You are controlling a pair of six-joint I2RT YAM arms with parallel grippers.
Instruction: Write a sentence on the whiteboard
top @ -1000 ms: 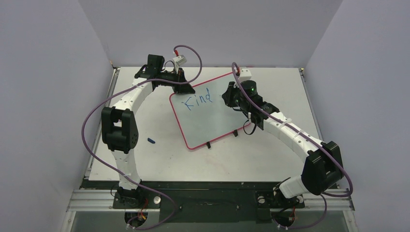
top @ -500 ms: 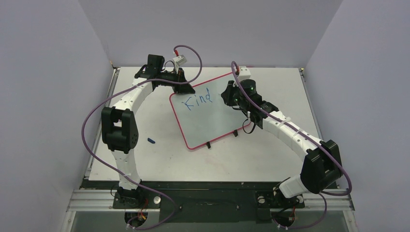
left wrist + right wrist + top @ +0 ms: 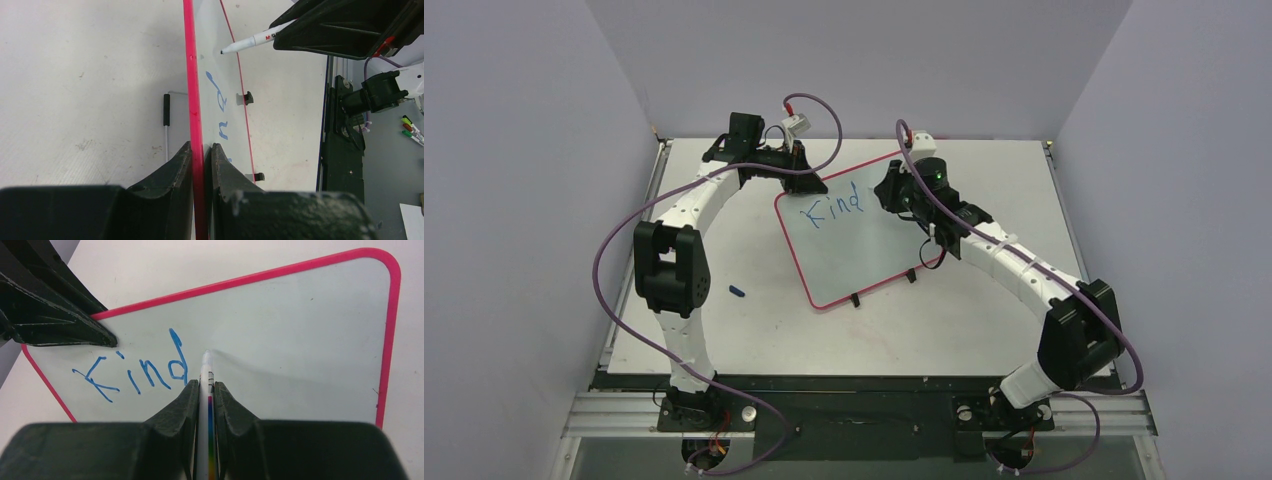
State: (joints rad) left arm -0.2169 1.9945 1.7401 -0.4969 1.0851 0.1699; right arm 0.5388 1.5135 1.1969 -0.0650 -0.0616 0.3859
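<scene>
Tilted whiteboard (image 3: 864, 250) on table (image 3: 984, 320), sentence (image 3: 836, 207) reads "Kind"; left claw (image 3: 812, 183) at far corner, right claw (image 3: 886, 196) beside letters

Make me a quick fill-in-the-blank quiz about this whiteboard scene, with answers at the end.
The blue letters on the whiteboard read ____.
The right gripper holds a marker whose tip sits just right of the letter ____.
The whiteboard's near edge carries ____ black clips.
Answers: Kind; d; two.
</scene>
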